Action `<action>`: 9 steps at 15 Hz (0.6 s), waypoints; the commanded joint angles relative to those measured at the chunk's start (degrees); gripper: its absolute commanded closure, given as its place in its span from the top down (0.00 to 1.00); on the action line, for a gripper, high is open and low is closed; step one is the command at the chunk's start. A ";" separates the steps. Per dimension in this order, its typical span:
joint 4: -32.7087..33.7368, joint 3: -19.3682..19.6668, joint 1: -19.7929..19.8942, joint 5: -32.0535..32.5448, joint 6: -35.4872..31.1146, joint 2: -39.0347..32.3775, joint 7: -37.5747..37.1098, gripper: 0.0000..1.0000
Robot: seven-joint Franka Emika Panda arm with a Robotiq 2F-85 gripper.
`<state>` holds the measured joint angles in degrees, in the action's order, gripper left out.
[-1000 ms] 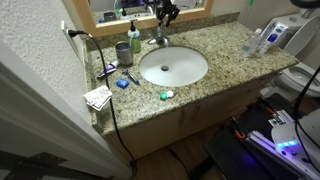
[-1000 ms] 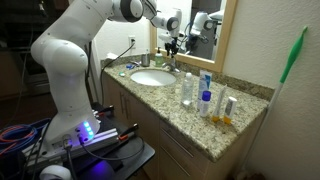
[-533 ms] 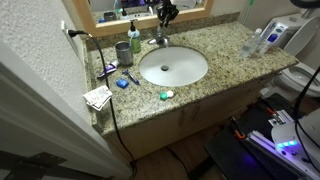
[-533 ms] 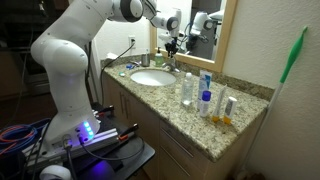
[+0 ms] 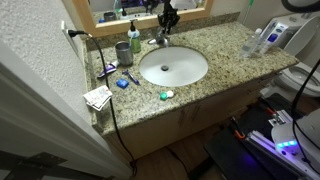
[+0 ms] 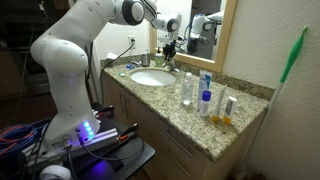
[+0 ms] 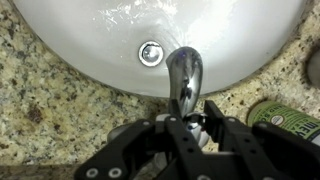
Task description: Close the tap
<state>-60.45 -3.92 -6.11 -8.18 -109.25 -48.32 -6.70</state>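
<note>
The tap [image 7: 184, 78] is a shiny chrome spout that reaches over the white oval basin [image 7: 90, 45] and its drain. It stands at the back rim of the basin in both exterior views [image 5: 158, 41] [image 6: 170, 64]. My gripper [image 7: 190, 128] comes down from above, just behind the spout, with a black finger on each side of the tap's lever handle. The fingers are closed against the handle. The gripper also shows in both exterior views [image 5: 166, 18] [image 6: 168, 47]. The handle is mostly hidden by the fingers.
A green soap bottle [image 5: 134, 36] [image 7: 290, 118] and a grey cup [image 5: 122, 52] stand close beside the tap. Small items [image 5: 115, 75] and paper [image 5: 98, 96] lie on the granite counter. Several bottles [image 6: 200, 92] stand further along the counter. A mirror is right behind the tap.
My gripper has come down slightly onto the tap's handle. Nothing else has moved.
</note>
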 commanded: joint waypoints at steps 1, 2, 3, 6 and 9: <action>4.78 -1.61 0.15 -0.21 9.84 -2.27 2.04 0.07; 5.88 -1.65 -0.04 -0.10 11.12 -3.18 2.18 0.07; 7.09 -1.71 -0.19 -0.06 12.50 -4.11 2.29 0.07; 9.65 -2.08 -0.80 -0.19 14.41 -6.45 2.44 0.07; 11.62 -1.95 -1.21 -0.25 16.30 -7.70 2.78 0.07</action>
<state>-50.12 -4.60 -6.63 -8.17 -100.27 -54.39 -5.13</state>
